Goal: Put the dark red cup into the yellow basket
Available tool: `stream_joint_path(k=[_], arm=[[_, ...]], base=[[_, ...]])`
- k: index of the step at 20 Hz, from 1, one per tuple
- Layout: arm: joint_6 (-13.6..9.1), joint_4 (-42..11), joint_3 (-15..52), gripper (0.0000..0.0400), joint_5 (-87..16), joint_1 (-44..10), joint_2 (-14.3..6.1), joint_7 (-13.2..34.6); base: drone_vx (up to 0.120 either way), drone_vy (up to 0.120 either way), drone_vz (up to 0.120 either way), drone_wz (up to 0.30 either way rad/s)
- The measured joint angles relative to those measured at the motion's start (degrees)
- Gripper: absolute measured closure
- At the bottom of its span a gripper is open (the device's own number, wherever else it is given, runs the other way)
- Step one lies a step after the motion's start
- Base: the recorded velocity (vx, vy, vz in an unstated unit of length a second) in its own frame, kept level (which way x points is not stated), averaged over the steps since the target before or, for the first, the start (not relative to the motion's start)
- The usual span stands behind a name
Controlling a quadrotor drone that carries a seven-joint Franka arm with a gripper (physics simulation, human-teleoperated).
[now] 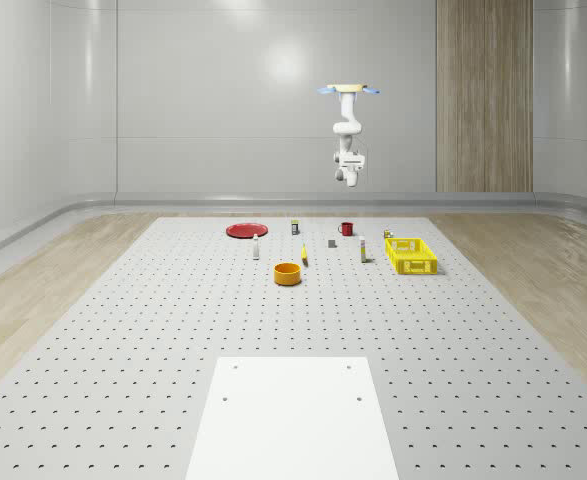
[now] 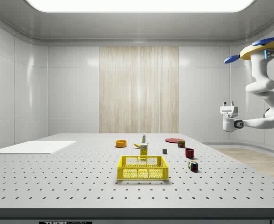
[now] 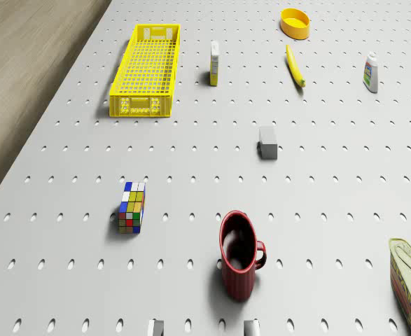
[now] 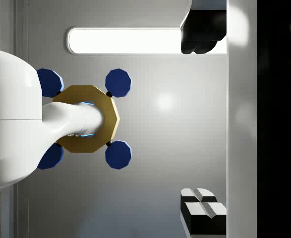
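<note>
I am watching the quadrotor drone (image 1: 348,90) hovering high over the far end of the grey perforated bench (image 1: 173,330), well apart from the yellow plastic mesh basket (image 3: 138,105). The white arm is hanging beneath it and curling back upward, so the gripper (image 2: 229,103) is pointing up at the drone, far above the basket. Its fingers (image 4: 201,37) are standing wide apart and holding nothing. The dark red handled cup (image 3: 239,269) is standing upright on the bench, open end up, well apart from the basket. A multicoloured puzzle cube (image 3: 131,208) is lying on the bench off to one side of the line between the cup and the basket.
</note>
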Motion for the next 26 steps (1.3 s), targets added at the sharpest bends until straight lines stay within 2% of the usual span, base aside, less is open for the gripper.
stream_joint_path(k=[6,9,12,16,26], arm=[[-5.61,7.33,0.08,0.0000,0.06,-0.16,1.45,-0.09],[-7.73,10.83,0.12,0.0000,0.08,-0.21,2.69,-0.11],[-9.27,13.51,0.14,0.0000,0.10,-0.26,3.70,-0.13],[-10.41,15.63,0.17,0.0000,0.11,-0.30,4.50,-0.15],[-10.90,16.93,0.23,0.0000,0.14,-0.39,4.88,-0.18]], base=[[0.000,-0.007,0.000,0.000],[0.013,-0.120,0.000,0.000],[0.120,-0.120,0.000,0.000],[0.120,-0.120,0.000,0.000],[0.120,0.000,0.000,0.000]])
